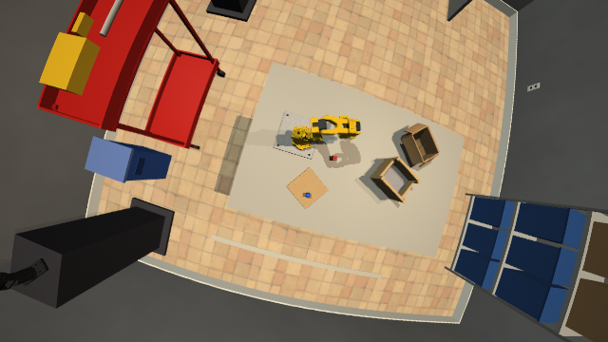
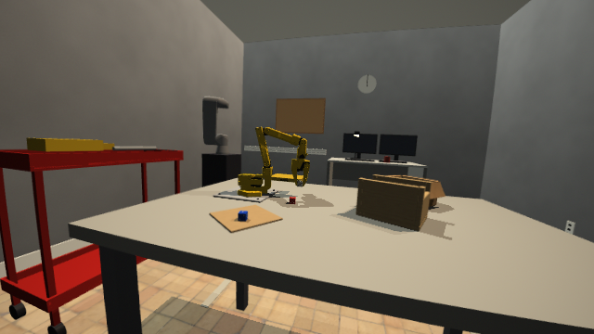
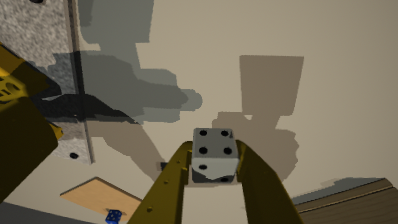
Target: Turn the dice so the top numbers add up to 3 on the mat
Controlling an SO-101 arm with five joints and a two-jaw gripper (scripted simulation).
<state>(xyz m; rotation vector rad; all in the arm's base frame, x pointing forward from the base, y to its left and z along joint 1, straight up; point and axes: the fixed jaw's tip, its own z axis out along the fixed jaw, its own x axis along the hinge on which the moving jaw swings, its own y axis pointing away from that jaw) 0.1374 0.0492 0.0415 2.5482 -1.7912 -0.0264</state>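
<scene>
My gripper [image 2: 300,183] [image 3: 215,156] is shut on a pale grey-white die [image 3: 214,142], held above the table beyond the red die. In the wrist view its face toward the camera shows four pips, and a lower, partly shaded face shows two. A red die [image 1: 333,158] [image 2: 292,200] rests on the table between the arm and the mat, off the mat. A blue die [image 1: 308,195] [image 2: 242,215] [image 3: 114,216] sits on the square tan mat [image 1: 299,182] [image 2: 260,222] [image 3: 95,189]. The top numbers of the red and blue dice are too small to tell.
Two open brown boxes stand right of the mat: the nearer box [image 1: 381,179] [image 2: 390,201] and the farther box [image 1: 412,148] [image 2: 436,188]. The arm's speckled base plate [image 1: 288,118] [image 2: 224,196] [image 3: 30,30] lies behind the mat. The arm casts shadows around the red die.
</scene>
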